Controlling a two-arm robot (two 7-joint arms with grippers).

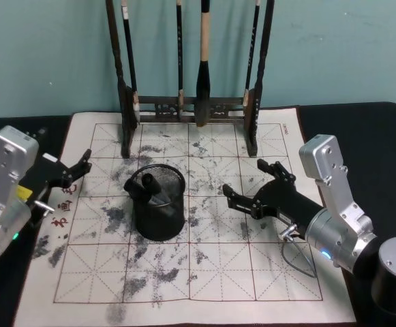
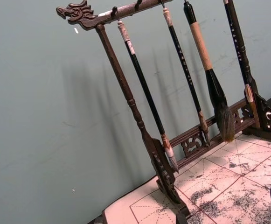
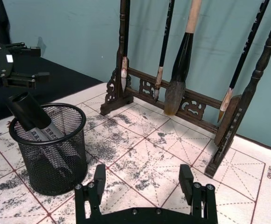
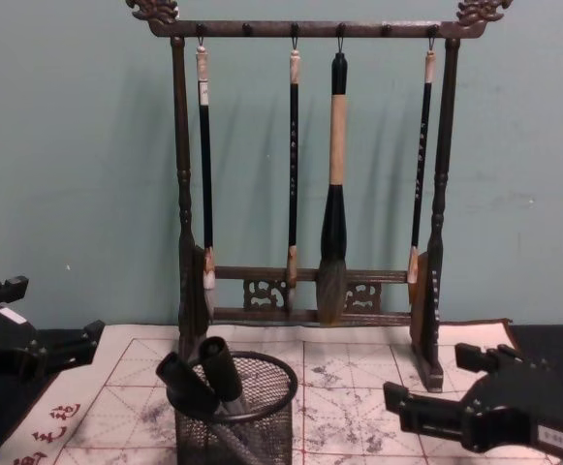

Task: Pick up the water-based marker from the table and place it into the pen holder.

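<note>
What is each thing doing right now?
Pen holder: upright on the mat.
Markers: in the holder, leaning.
Brushes: hanging on the rack.
Left gripper: open, empty.
Right gripper: open, empty.
Mat: flat, ink-stained.

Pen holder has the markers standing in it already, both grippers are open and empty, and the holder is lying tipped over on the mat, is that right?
Not quite: the pen holder stands upright on the mat, as the chest view shows. The rest holds: the markers are in it, and the left gripper and right gripper are open and empty.
</note>
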